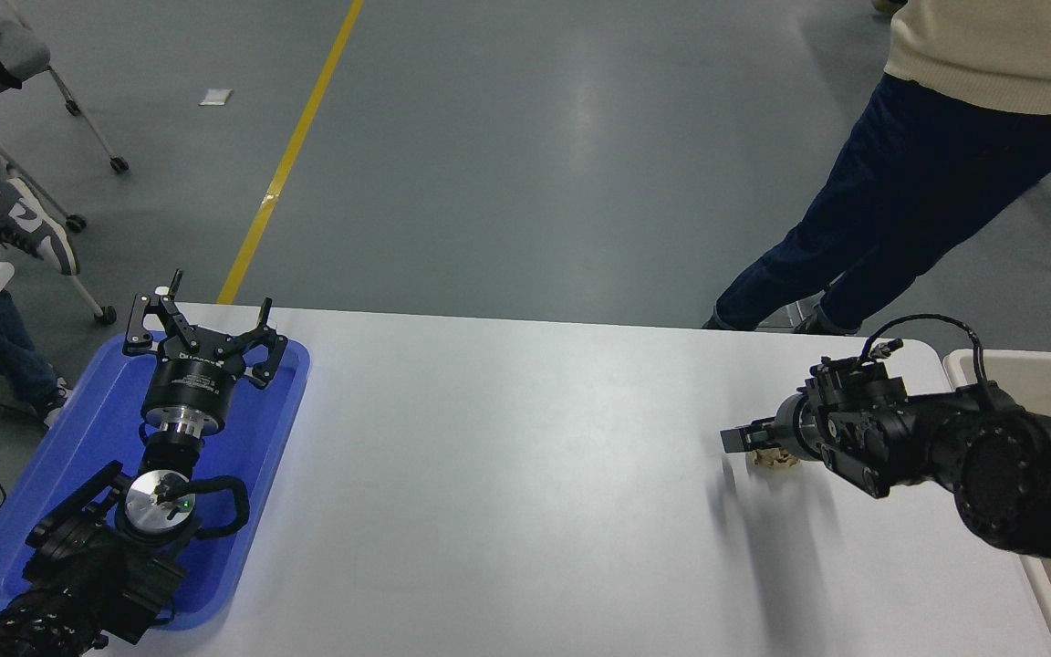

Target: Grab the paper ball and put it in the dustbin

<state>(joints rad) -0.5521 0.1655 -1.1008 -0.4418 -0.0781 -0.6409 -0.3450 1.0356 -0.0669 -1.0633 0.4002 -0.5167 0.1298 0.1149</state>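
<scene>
On white table [507,474], paper ball [774,461] lies under right gripper [749,440] fingers [733,439].

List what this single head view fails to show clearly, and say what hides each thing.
- Paper ball: mostly covered by the right gripper, so the grip is unclear.
- Dustbin: cut off by the right edge, partly behind the right arm.
- Person: cut off by the top edge.
</scene>
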